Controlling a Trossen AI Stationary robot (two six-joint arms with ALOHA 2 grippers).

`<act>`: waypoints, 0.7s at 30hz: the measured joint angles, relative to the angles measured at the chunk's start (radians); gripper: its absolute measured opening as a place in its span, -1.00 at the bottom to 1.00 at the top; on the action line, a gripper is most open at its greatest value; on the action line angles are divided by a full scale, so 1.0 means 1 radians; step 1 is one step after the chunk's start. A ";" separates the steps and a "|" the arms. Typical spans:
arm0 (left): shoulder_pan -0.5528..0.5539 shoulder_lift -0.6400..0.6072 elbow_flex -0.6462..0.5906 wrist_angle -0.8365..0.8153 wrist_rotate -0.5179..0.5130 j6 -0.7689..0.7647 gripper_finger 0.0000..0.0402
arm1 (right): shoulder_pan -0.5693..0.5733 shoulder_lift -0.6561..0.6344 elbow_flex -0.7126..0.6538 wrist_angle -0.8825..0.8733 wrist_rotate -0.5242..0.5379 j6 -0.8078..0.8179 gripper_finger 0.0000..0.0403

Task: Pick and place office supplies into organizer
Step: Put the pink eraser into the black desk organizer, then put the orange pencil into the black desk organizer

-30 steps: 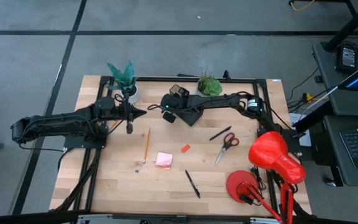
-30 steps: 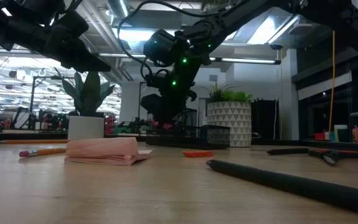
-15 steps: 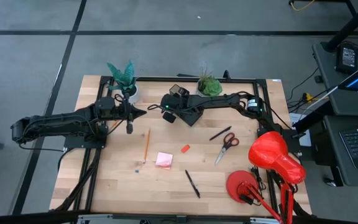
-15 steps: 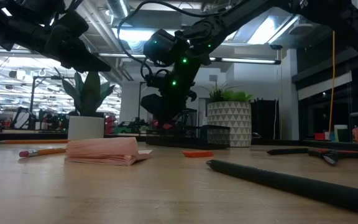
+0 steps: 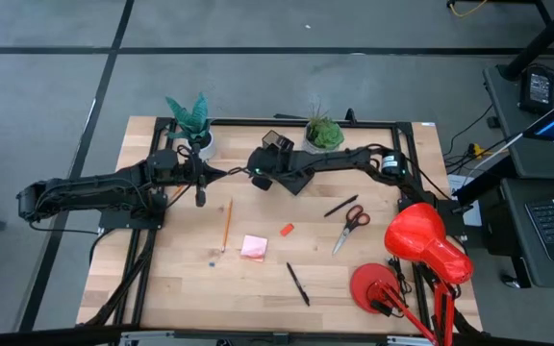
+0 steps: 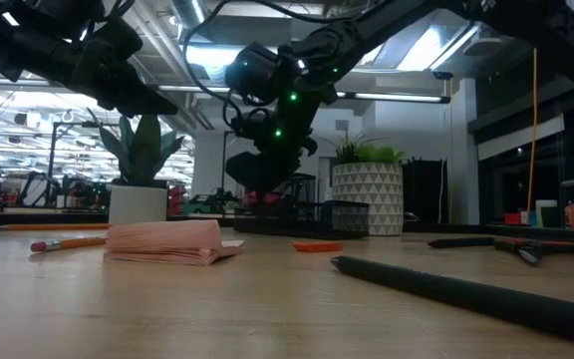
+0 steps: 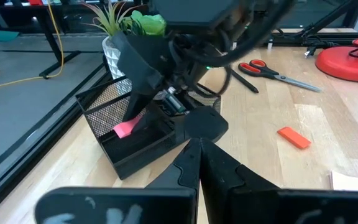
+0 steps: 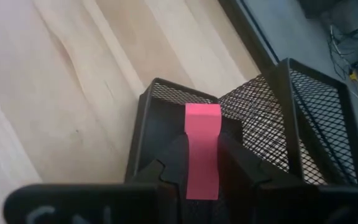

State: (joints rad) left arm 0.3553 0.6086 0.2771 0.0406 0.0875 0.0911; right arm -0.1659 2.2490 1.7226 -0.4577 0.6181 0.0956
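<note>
The black mesh organizer (image 5: 298, 184) stands at the table's far middle, between two potted plants. My right gripper (image 5: 256, 178) hovers over its low tray (image 8: 160, 106), shut on a pink eraser (image 8: 202, 146). That eraser also shows through the mesh (image 7: 125, 129) in the left wrist view. My left gripper (image 5: 221, 175) is shut and empty, just left of the organizer, pointing at it. On the table lie a pencil (image 5: 226, 223), a pink sticky pad (image 5: 254, 246), an orange-red eraser (image 5: 287, 229), scissors (image 5: 351, 226) and two black pens (image 5: 339, 206) (image 5: 298, 284). My right gripper pinches the pink eraser between its two fingers (image 8: 174, 163), one on each long side, at the end nearest the wrist. The fingers slant down from above. The eraser's free end (image 8: 202, 111) sticks out past the fingertips over the low tray's rim. Whether it touches the tray I cannot tell.
A broad-leaved plant in a white pot (image 5: 192, 120) and a grassy plant in a patterned pot (image 5: 323, 130) flank the organizer. A red desk lamp (image 5: 416, 240) fills the near right corner. Bare wood lies along the near left part of the table (image 5: 171, 279).
My right gripper, still shut on the pink eraser, has edged slightly up over the organizer. The left arm and the loose supplies have stayed put.
</note>
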 joint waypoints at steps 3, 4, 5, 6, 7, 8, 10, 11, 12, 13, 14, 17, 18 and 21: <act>0.000 0.000 0.000 0.000 0.000 -0.002 -0.99 | -0.001 0.000 0.000 0.002 0.009 0.000 -0.63; 0.000 0.000 0.000 0.000 0.000 -0.003 -0.99 | -0.001 0.000 0.000 0.002 0.009 0.000 -0.63; 0.000 0.000 0.000 0.000 0.000 -0.003 -0.99 | -0.001 0.000 0.000 0.002 0.010 0.000 -0.63; 0.000 0.000 0.000 0.000 0.000 -0.003 -0.99 | -0.002 0.000 0.000 0.002 0.010 0.000 -0.63; 0.000 0.000 0.000 0.000 0.000 -0.003 -0.99 | -0.002 0.000 0.000 0.002 0.010 0.001 -0.63; 0.000 0.000 0.000 0.000 0.000 -0.004 -0.99 | -0.001 0.000 0.000 0.002 0.010 0.001 -0.61; 0.000 0.000 0.000 0.000 0.000 -0.013 -0.99 | -0.001 0.000 0.000 0.002 0.010 0.000 -0.57; 0.000 0.000 0.000 0.000 0.000 -0.017 -0.99 | -0.001 0.000 0.000 0.002 0.010 0.001 -0.55; 0.000 0.000 0.000 0.000 0.000 -0.020 -0.99 | -0.001 0.000 0.000 0.002 0.009 0.000 -0.51; 0.000 0.000 0.000 0.000 0.000 -0.020 -0.99 | -0.001 0.000 0.000 0.002 0.009 0.000 -0.48; 0.000 0.000 0.000 0.000 0.000 -0.020 -0.99 | -0.001 0.000 0.000 0.002 0.009 0.001 -0.44; 0.000 0.000 0.000 0.000 0.000 -0.022 -0.99 | -0.001 0.000 0.000 0.002 0.010 0.001 -0.34; 0.000 0.000 0.000 0.000 0.000 -0.023 -0.99 | -0.001 0.000 0.000 0.002 0.010 0.000 -0.31; 0.000 0.000 0.000 0.000 0.000 -0.027 -0.99 | -0.001 0.000 0.000 0.003 0.010 0.000 -0.24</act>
State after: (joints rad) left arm 0.3553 0.6086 0.2771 0.0405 0.0879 0.0644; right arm -0.1665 2.2490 1.7226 -0.4551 0.6277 0.0952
